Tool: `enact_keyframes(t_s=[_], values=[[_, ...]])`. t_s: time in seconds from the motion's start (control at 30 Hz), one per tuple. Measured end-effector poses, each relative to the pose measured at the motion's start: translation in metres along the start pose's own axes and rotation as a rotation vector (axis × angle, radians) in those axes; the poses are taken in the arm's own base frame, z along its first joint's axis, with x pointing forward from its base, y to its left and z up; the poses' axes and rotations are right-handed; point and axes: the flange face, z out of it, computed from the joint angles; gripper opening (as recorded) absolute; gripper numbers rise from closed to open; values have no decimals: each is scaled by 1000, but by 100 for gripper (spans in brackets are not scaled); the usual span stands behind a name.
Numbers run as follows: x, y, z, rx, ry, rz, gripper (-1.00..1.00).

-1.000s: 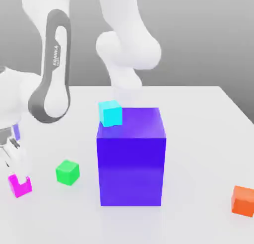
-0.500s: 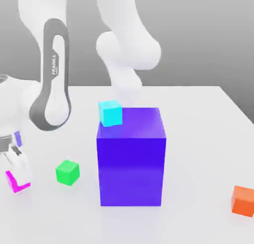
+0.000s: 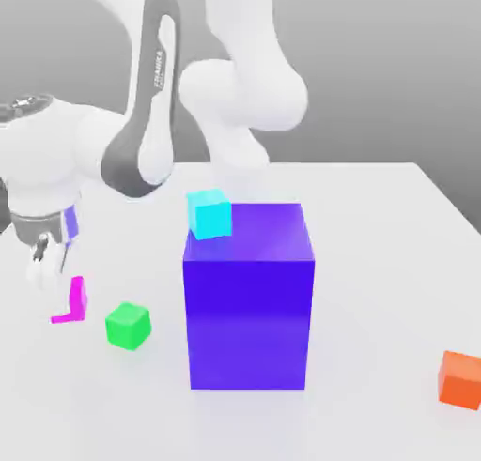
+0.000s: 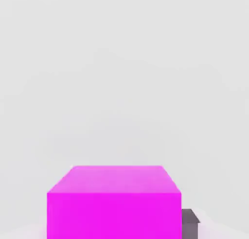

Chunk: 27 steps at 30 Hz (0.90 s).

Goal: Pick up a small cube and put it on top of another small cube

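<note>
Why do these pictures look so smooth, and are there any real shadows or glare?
Exterior view: soft, even light; the big purple-blue block casts only a faint shadow on the white table, and its top is slightly paler than its front, with no hard glare. Hand view: the magenta cube is flatly lit, its top lighter than its front, against a near featureless pale backdrop.

**Soft, even light with faint shadows**

Light is bright and diffuse, falling from above. The purple-blue block point(image 3: 247, 295) shows a glossy, lighter top and casts only a pale shadow on the white table point(image 3: 376, 262). The backdrop darkens downward toward the table's far edge in the exterior frame. The hand view looks washed-out and nearly shadowless.
</note>
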Motion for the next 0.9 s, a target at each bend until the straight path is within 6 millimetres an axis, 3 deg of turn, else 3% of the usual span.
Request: enact_keyframes(t_s=[0.43, 0.7, 0.9], values=[[-17, 62, -24, 17, -48, 730, -100], [-10, 64, 11, 30, 14, 804, -100], [-17, 65, 36, 22, -17, 795, -100]])
